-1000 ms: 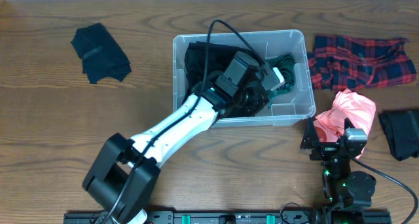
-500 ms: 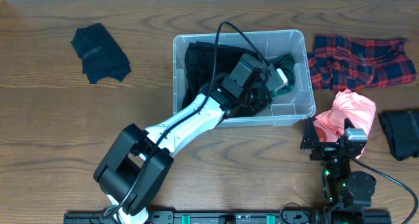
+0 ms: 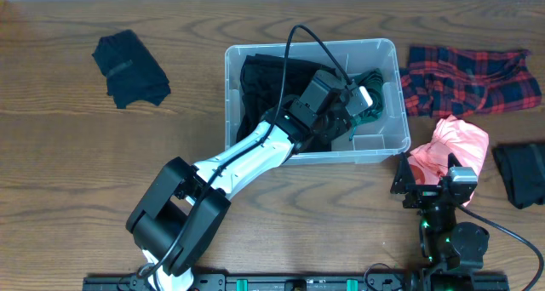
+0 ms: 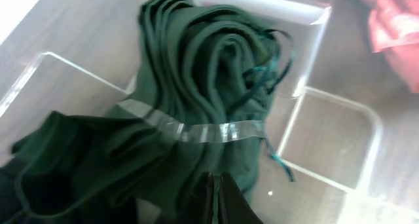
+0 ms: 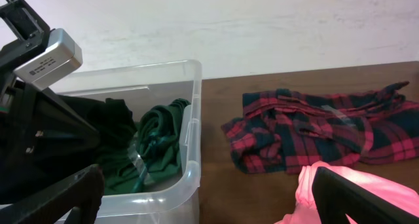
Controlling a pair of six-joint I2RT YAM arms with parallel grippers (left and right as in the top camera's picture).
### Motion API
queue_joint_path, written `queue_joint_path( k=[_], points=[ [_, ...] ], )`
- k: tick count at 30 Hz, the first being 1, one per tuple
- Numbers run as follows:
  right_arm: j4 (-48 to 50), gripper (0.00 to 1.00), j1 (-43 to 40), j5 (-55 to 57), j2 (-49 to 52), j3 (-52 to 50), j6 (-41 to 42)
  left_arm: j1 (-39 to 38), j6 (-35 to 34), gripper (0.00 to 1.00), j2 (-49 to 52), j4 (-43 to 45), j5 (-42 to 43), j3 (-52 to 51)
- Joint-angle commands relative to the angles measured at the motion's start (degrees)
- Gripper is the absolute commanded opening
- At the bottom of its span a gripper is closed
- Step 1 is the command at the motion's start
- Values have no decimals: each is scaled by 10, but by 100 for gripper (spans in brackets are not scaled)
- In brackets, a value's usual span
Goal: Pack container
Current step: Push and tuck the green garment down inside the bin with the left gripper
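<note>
1. The clear, colourless rectangular plastic tub (image 3: 387, 46) stands at the far middle of the brown wooden table (image 3: 68, 172). A black garment (image 3: 255, 74) and a rolled dark green garment (image 4: 209, 73) lie inside it.
2. The left gripper (image 4: 216, 198) is reached into the tub's right half. Its fingers are seen pressed together, right over the green garment; whether a fold is pinched between them cannot be told.
3. The right gripper (image 3: 430, 179) is held wide apart and empty near the tub's front right corner, just beside a crumpled pink cloth (image 3: 460, 142).
4. Outside the tub, a red-and-black plaid cloth (image 3: 468, 78), a folded black cloth (image 3: 128, 65) and a dark cloth (image 3: 519, 174) at the right edge are seen on the table.
5. The step in hand is judged to be the settling of the green garment in the tub. The packing is judged partly done, with four pieces outside.
6. For the next move, the left arm would need to be lifted clear of the rim without the green garment being dragged out. The pink cloth, nearest the right gripper, is the likely next pick.
</note>
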Motion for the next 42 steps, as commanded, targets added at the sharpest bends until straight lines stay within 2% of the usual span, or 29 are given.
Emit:
queue_joint_path(
  k=[1,18,24,39,41,42],
  points=[
    [-2,99,8,2,-3,-1,4,1,17,6,6,9,-29,2],
    [-2,99,8,2,-3,-1,4,1,17,6,76,30,-26,2],
    [-2,99,8,2,-3,-1,4,11,19,6,79,57,-90,2],
    [-2,99,8,2,-3,-1,4,52,30,6,79,98,-92,2],
    [-2,99,8,2,-3,-1,4,50,29,7,78,96,-92,2],
    [-2,99,8,2,-3,-1,4,48,29,11,77,93,-92,2]
  ],
)
